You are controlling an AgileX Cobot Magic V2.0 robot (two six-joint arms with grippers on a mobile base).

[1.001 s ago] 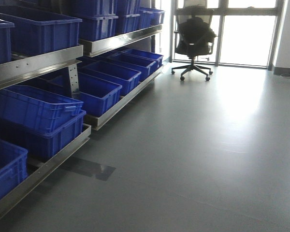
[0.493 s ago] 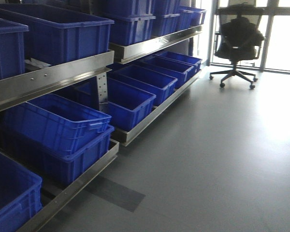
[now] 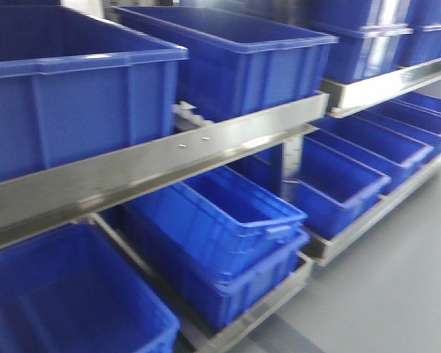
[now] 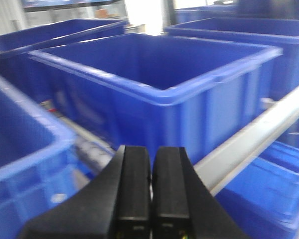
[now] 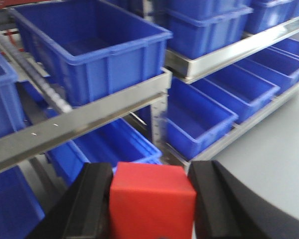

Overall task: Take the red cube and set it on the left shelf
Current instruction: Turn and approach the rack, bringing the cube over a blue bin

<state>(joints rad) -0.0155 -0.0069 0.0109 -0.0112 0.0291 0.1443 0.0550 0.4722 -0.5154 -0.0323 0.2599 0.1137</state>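
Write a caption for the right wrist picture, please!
Right end effector holding the red cube, facing the left shelf with its blue crates.

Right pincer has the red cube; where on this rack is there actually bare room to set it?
Bare room on the left shelf is scarce: only the roller-track strip between two upper crates, behind the rail. The open crate right of that strip looks empty inside. Below, stacked crates crowd the lower level.

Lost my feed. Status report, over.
Right tool shut on red cube. Left tool shut, empty. Left shelf ahead, blue crates crowding it.
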